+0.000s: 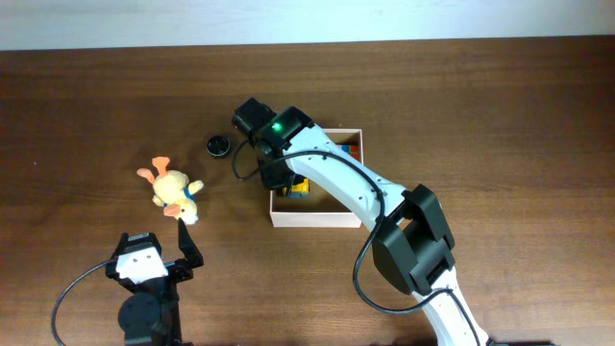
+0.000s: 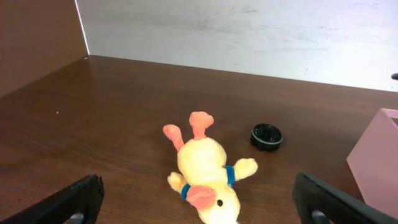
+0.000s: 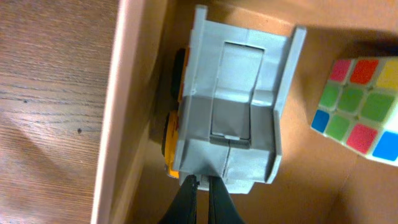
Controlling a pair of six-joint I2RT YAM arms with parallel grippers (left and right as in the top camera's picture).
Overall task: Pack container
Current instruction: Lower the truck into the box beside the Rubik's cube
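The container is a shallow square box with white walls and a tan inside, at mid table. My right gripper reaches into its left side. In the right wrist view its fingers are shut, empty, just above the near edge of a grey and yellow toy truck, which is close to the box's left wall. A colour cube lies in the box beside the truck. My left gripper is open and empty near the front edge. A yellow plush duck lies just ahead of it.
A small black round cap lies on the table left of the box; it also shows in the left wrist view. The duck lies on the wood left of the box. A pale wall runs along the back.
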